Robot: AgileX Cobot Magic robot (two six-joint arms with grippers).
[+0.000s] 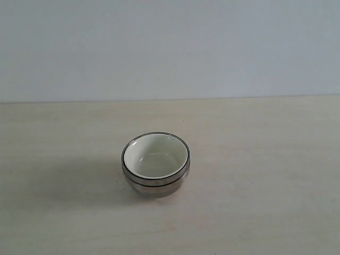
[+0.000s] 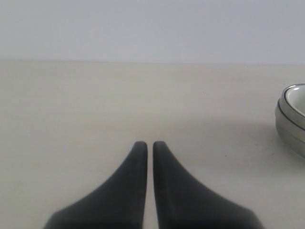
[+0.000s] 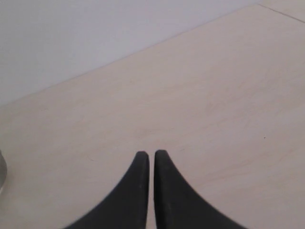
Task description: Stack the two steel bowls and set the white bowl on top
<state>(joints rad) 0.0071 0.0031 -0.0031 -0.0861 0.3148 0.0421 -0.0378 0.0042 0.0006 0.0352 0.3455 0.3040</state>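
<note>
The white bowl (image 1: pixel 155 155) sits nested inside the stacked steel bowls (image 1: pixel 154 185) in the middle of the table; two metal rims show around it. The stack's edge also appears in the left wrist view, steel bowls (image 2: pixel 289 128) with the white bowl (image 2: pixel 299 99) inside. A sliver of steel bowl (image 3: pixel 2 172) shows in the right wrist view. My left gripper (image 2: pixel 149 144) is shut and empty over bare table, apart from the stack. My right gripper (image 3: pixel 151 154) is shut and empty too. Neither gripper appears in the exterior view.
A pale wooden table (image 1: pixel 265 159) runs back to a plain light wall (image 1: pixel 170 48). The table's far corner edge (image 3: pixel 281 12) shows in the right wrist view.
</note>
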